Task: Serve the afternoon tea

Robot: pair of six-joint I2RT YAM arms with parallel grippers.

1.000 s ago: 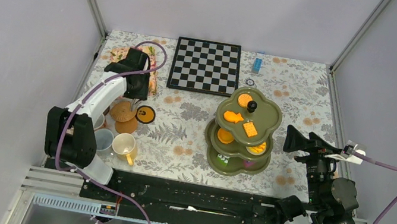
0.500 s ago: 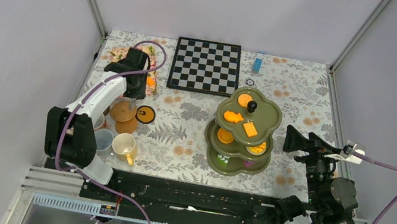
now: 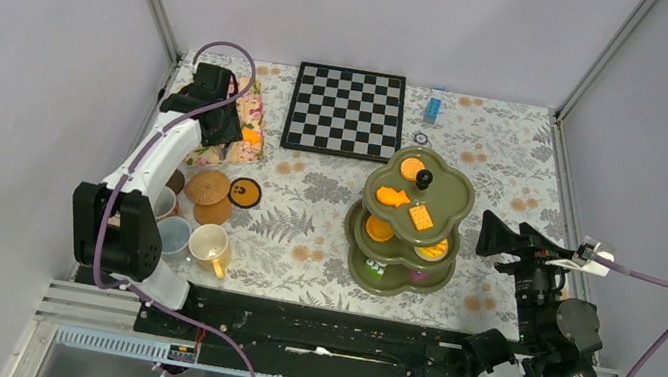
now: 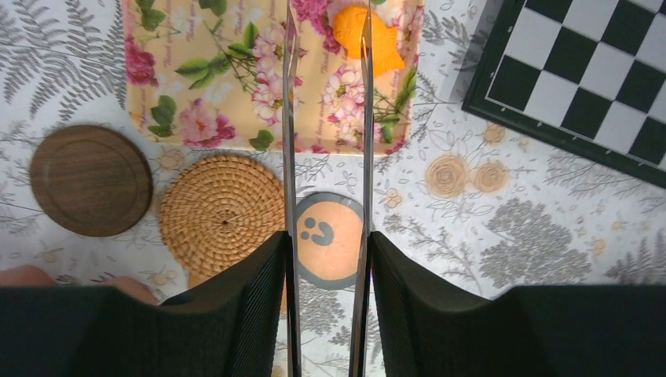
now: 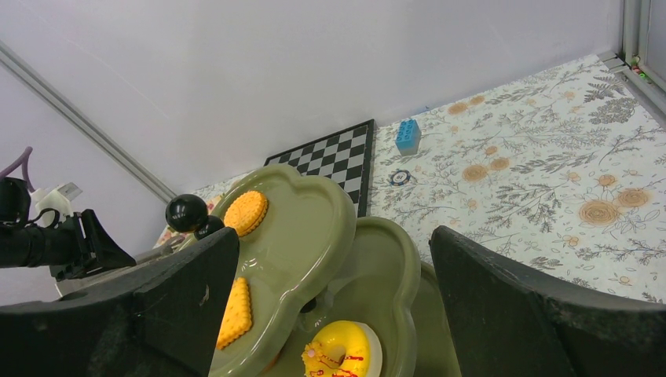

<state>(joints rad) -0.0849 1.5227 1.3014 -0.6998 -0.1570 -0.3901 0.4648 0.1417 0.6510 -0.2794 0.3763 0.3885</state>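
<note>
1. Three-tier stand [image 3: 454, 203] sits right of centre on the floral tablecloth [image 3: 302, 234], seen from above, with the black knob [image 3: 424, 177] on top and orange biscuits [image 3: 421, 216] on its tiers. At near left the cream-yellow mug [image 3: 210, 246] and pale blue mug [image 3: 173, 234] huddle together. The woven coaster [image 3: 206, 188] and orange coaster [image 3: 245, 193] lie just beyond them. The left gripper [image 3: 235, 135] hangs over the floral tray [image 3: 249, 112] at far left, beside the chessboard [image 3: 346, 111]. The right gripper [image 3: 494, 236] faces the stand from its right, close but apart.

2. On the left wrist camera, the thin fingers [image 4: 288, 118] stand partly spread and parallel, with nothing caught between them. Their tips reach over the tray. A fish-shaped sweet [image 4: 345, 35] lies there, and the right finger crosses in front of it; whether they touch, I can't tell. Nearer, the orange coaster shows in the gap between the fingers, the woven one is just to its left, and a dark wooden coaster [image 4: 90, 191] lies further left.

3. On the right wrist camera, the broad black fingers [image 5: 181, 314] are spread wide and empty. The stand fills the view ahead between them: a round biscuit [image 5: 245, 213] beside the knob, a square biscuit [image 5: 234, 312] nearer, and a yellow-iced doughnut [image 5: 339, 349] one tier down. A blue block [image 5: 407, 135] sits far back by the chessboard.
</note>
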